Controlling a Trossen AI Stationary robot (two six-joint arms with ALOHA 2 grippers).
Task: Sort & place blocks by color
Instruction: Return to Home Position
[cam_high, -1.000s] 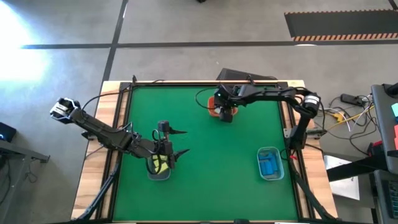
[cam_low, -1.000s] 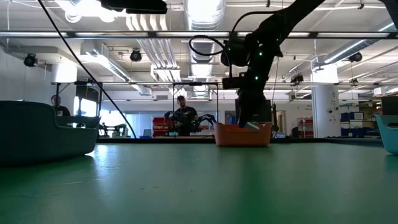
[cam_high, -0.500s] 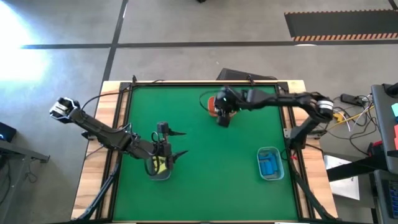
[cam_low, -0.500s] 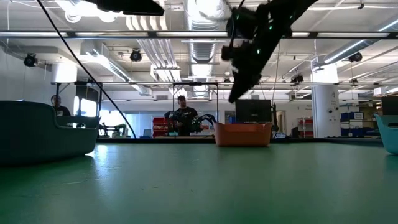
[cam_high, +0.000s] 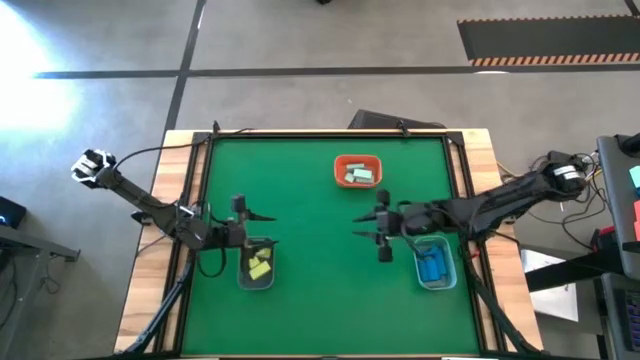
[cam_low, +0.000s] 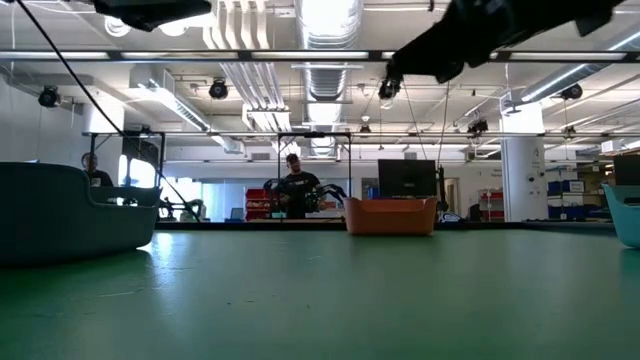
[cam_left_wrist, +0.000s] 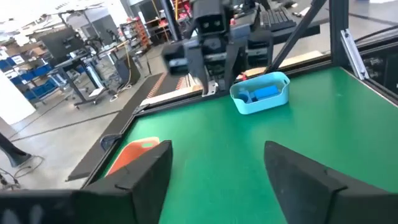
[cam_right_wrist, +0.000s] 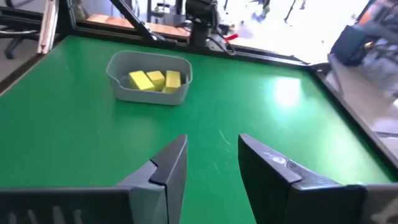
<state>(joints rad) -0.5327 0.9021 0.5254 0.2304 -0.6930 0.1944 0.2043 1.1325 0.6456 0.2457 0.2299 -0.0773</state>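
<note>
Yellow blocks (cam_high: 259, 266) lie in a clear grey bin (cam_high: 270, 280) near the table's left; the right wrist view shows them too (cam_right_wrist: 154, 80). Blue blocks (cam_high: 432, 267) lie in a bluish bin (cam_high: 432, 242) on the right, and pale mint blocks (cam_high: 360, 176) lie in the orange tray (cam_high: 341, 170) toward the far edge. My left gripper (cam_high: 258, 226) hovers open just beyond the grey bin's far-left side. My right gripper (cam_high: 362, 226) hovers open over mid-table, left of the bluish bin. Both are empty (cam_left_wrist: 217, 180) (cam_right_wrist: 214, 165).
Bare green mat lies between the two grippers and along the near edge. A black frame (cam_high: 330, 133) borders the table. In the low view the orange tray (cam_low: 390, 216) stands far off, the grey bin (cam_low: 60, 212) at left, and people (cam_low: 297, 190) stand in the room beyond.
My right gripper has risen out of the orange tray and swung toward the near and right side, ending beside the bluish bin. My left gripper has drawn back from over the grey bin toward the table's left and far side. The mint blocks in the tray now show.
</note>
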